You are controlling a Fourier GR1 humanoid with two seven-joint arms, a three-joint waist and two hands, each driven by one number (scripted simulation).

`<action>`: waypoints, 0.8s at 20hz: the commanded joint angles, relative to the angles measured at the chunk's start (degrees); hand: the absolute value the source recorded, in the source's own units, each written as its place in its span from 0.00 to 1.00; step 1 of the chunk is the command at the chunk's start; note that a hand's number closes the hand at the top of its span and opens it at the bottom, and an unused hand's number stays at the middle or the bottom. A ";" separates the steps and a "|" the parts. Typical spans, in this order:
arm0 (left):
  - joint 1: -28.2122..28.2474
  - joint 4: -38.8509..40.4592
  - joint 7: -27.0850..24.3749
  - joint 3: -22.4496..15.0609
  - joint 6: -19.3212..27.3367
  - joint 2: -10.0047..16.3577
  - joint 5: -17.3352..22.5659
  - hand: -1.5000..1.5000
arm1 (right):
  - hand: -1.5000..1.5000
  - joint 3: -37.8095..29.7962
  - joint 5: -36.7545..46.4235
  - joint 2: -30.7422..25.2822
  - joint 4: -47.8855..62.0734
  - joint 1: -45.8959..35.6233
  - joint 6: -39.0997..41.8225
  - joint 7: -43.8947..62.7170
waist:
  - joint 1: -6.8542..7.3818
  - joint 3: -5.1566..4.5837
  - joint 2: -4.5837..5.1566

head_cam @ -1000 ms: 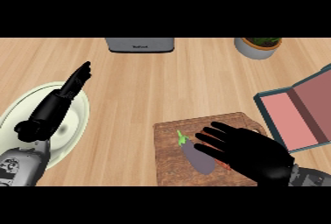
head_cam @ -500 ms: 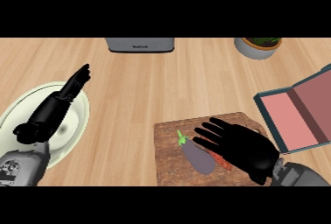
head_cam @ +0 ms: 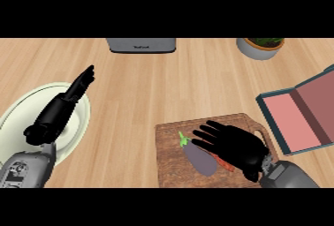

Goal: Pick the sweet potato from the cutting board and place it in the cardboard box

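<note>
My right hand (head_cam: 236,146) hovers over the cutting board (head_cam: 171,137), fingers (head_cam: 210,130) spread apart, holding nothing. The sweet potato (head_cam: 225,164) lies on the board under my palm, beside an eggplant (head_cam: 199,157). Grasp, lift and placing in the cardboard box (head_cam: 306,117) are all left to do; my left hand (head_cam: 62,110) rests open

- Surface (head_cam: 163,88): light wood, with the grain running from near to far across the whole view.
- Plate (head_cam: 20,119): round and pale, lying flat at the near left and cut off by the left edge.
- Grey appliance (head_cam: 142,44): a box shape at the far edge, centre-left, only partly in view.
- Potted plant (head_cam: 261,47): a pale pot with green leaves at the far right, well apart from the appliance.
- Eggplant (head_cam: 199,158): dark purple, lying near right of centre, with its green stem pointing far-left.
</note>
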 commanded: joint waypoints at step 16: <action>1.67 -1.14 -0.28 1.79 -1.87 -3.68 -4.12 0.50 | 1.00 -2.28 10.41 6.44 14.46 0.14 -10.54 -8.70 | 0.05 0.00 0.00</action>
